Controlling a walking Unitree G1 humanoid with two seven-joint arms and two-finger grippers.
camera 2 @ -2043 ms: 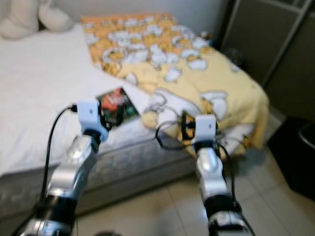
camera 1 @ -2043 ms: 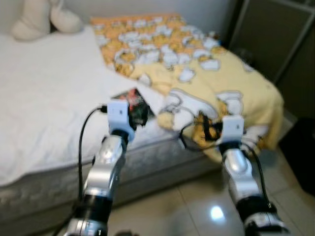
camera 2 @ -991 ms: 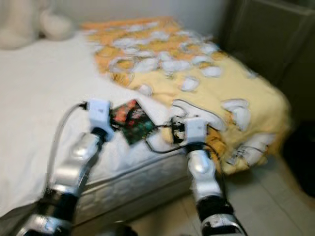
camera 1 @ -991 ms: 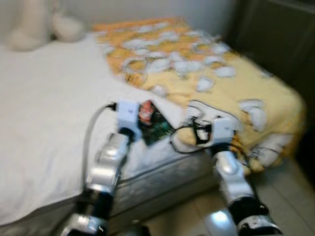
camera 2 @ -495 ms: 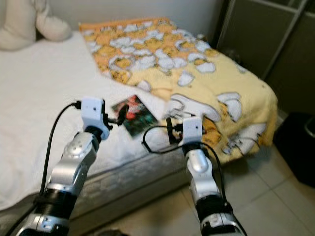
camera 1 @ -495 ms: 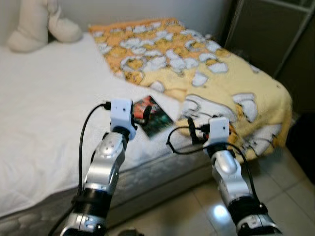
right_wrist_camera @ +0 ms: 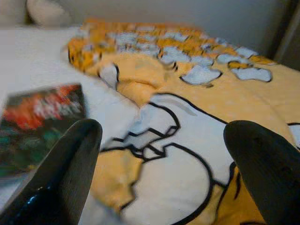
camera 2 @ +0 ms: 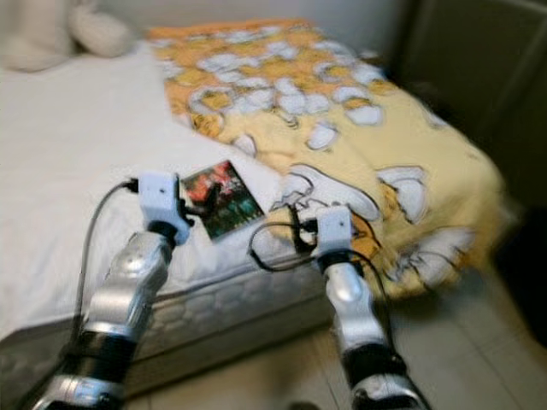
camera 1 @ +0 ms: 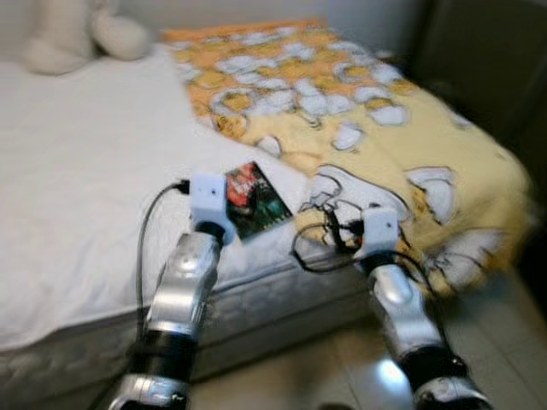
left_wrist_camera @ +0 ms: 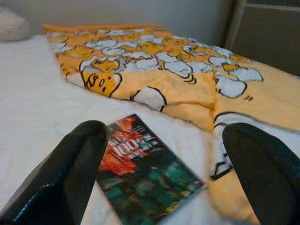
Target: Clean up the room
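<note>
A book [camera 1: 255, 202] with a red and dark green cover lies flat on the white bed sheet [camera 1: 85, 154], near the mattress edge. Beside it a yellow cartoon-print blanket [camera 1: 359, 111] is rumpled and hangs over the bed's corner. My left gripper [left_wrist_camera: 163, 132] is open, low over the sheet, with the book [left_wrist_camera: 145, 168] just beyond its fingers. My right gripper [right_wrist_camera: 163, 127] is open too and faces the blanket's folded edge [right_wrist_camera: 178, 140], with the book [right_wrist_camera: 40, 117] off to one side. Neither holds anything.
A cream plush toy [camera 1: 73, 34] sits at the head of the bed. Dark cabinet fronts [camera 1: 487, 60] stand to the right of the bed. Glossy tiled floor [camera 1: 325, 376] lies below the mattress side [camera 1: 273, 299].
The whole picture has swayed and blurred, so the camera moved. The book lies where it was. Both arms stay stretched toward the bed edge with fingers apart.
</note>
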